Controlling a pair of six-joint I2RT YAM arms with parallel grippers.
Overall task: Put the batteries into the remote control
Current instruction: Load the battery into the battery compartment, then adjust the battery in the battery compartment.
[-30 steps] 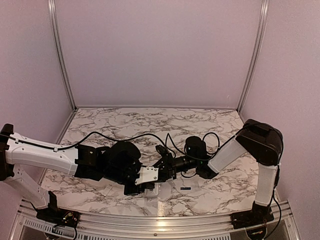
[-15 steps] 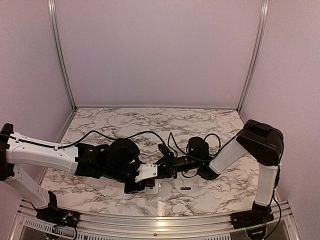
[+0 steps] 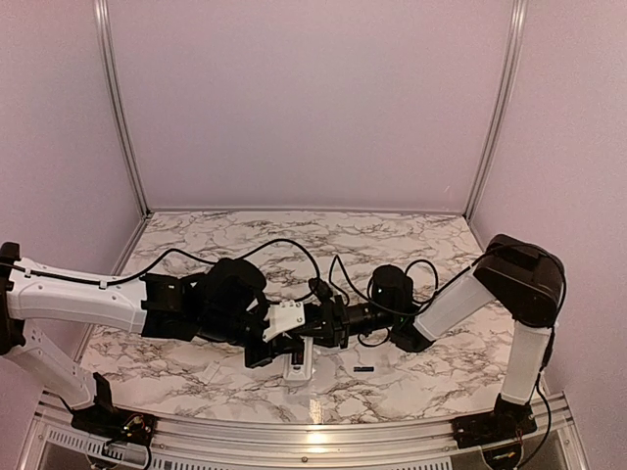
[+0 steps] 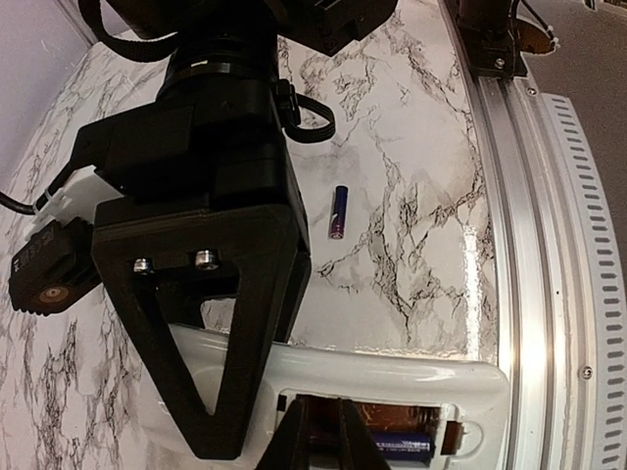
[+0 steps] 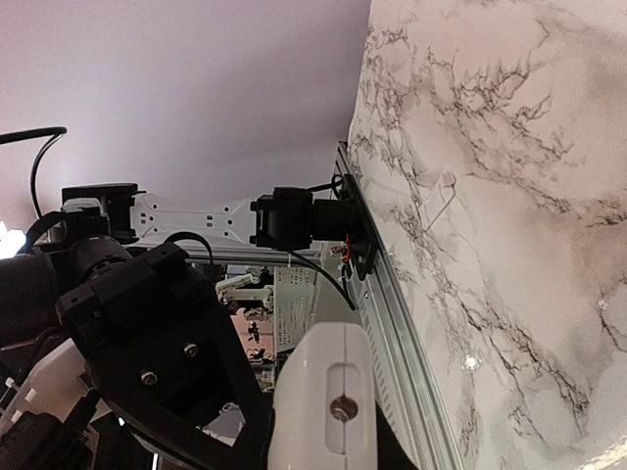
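Left wrist view: remote control (image 4: 392,377), white plastic, back upward, battery bay open. One battery (image 4: 402,447) is seated in the bay, dark with a blue band, its print too small to read. The loose battery (image 4: 338,211), dark blue with a purple end and no legible label, lies flat on the marble table (image 4: 421,255), well apart from the remote and near the metal front rail (image 4: 519,245). Left gripper (image 4: 321,446): jaws nearly closed, tips slightly apart at the bay opening beside the seated battery; whether they touch it cannot be told. Right gripper (image 5: 318,431): jaws narrow, clamped across the remote's body, holding it above the table.
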